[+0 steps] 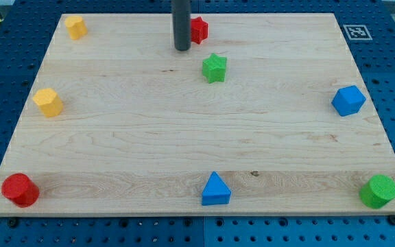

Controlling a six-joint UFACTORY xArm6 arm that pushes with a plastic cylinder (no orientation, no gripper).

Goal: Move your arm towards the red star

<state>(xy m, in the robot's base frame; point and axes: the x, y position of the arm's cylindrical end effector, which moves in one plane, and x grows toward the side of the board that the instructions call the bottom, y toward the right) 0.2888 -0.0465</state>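
The red star [199, 29] lies near the view's top, a little left of centre, partly hidden by my rod. My tip [182, 49] rests on the board just to the left of and slightly below the red star, close beside it. A green star [214, 68] lies a short way to the lower right of my tip.
On the wooden board [115, 137]: a yellow block [75, 27] at top left, a yellow block [47, 102] at left, a red cylinder [20, 190] at bottom left, a blue triangle [215, 189] at bottom centre, a green cylinder [378, 191] at bottom right, a blue block [348, 100] at right.
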